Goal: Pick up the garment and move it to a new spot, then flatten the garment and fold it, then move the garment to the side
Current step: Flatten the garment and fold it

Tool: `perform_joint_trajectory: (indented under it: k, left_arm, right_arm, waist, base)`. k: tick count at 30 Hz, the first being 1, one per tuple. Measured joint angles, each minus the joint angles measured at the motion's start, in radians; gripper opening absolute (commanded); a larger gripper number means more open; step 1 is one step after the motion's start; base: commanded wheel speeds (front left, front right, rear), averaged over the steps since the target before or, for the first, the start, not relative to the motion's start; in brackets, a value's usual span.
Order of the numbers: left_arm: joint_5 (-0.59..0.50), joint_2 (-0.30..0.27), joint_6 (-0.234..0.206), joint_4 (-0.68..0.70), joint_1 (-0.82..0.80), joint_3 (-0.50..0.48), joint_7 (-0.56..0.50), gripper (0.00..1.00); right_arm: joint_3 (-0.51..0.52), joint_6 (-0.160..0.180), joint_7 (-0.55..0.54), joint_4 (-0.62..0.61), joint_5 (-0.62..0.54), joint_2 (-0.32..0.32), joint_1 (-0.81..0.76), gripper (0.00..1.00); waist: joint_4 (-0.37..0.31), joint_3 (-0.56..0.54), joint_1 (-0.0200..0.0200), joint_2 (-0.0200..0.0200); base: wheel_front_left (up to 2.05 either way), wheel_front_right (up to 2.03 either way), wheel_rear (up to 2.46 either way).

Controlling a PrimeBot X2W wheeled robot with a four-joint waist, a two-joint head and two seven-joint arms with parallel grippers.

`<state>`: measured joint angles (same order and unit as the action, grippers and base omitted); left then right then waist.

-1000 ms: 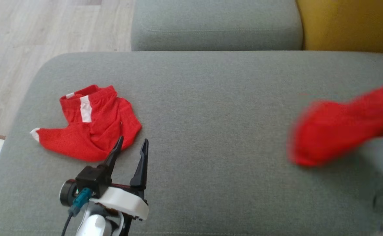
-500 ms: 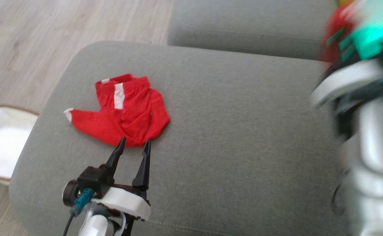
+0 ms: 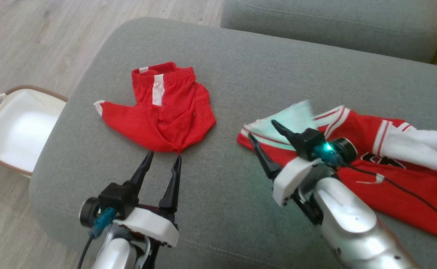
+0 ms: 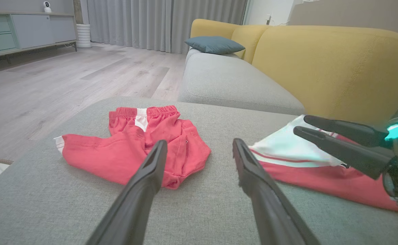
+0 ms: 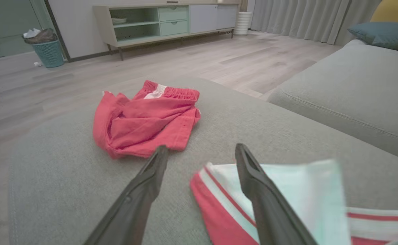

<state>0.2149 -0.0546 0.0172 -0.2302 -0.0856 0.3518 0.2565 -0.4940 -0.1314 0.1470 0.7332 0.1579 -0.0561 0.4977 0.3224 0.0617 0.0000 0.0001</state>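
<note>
A red jersey garment (image 3: 360, 130) with white trim lies rumpled on the grey cushion (image 3: 263, 67), at the right; it also appears as the jersey (image 4: 321, 180) and the jersey (image 5: 297, 194). My right gripper (image 3: 262, 129) hovers open just over its left edge, holding nothing; its fingers straddle that edge in the right wrist view (image 5: 201, 147). Red shorts (image 3: 166, 116) with a white stripe lie crumpled to the left. My left gripper (image 3: 163, 156) stands open just short of the shorts' near edge, empty. The left wrist view has the left gripper (image 4: 199, 143), the shorts (image 4: 130, 153) and the right gripper (image 4: 301, 124).
A white basket (image 3: 20, 123) sits on the wooden floor off the cushion's left edge. Behind are a grey sofa seat (image 3: 326, 26), a yellow backrest (image 4: 321, 61) and a teal pillow (image 4: 214, 44). A sideboard (image 5: 164, 20) and a bin (image 5: 49, 51) stand far off.
The head camera has swung, shifting the whole picture. My right arm swung in with the red jersey, laid it on the cushion and opened, letting it go. The left gripper stays open by the shorts.
</note>
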Motion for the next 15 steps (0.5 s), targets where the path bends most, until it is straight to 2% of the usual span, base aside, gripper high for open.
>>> perform_joint_trajectory:
  k: [3,8,15]
  left_arm:
    - [0.000,0.000,-0.008,-0.001,-0.001,-0.003,0.000,1.00]
    - [0.000,0.001,-0.010,-0.001,-0.001,-0.009,0.000,1.00]
    - [0.000,0.001,-0.010,0.005,0.000,-0.015,0.000,1.00]
  right_arm:
    - [-0.045,0.000,0.003,0.009,0.038,0.000,0.028,1.00]
    - [-0.043,0.000,0.011,0.046,0.024,-0.002,0.045,1.00]
    - [0.070,0.000,0.028,0.056,-0.049,-0.002,0.031,1.00]
  waist:
    - [-0.012,-0.003,0.0000,0.0000]
    - [-0.054,-0.017,0.0000,0.0000]
    - [-0.139,-0.050,0.0000,0.0000]
  base:
    - [0.00,0.00,0.00]
    - [0.00,0.00,0.00]
    - [0.00,0.00,0.00]
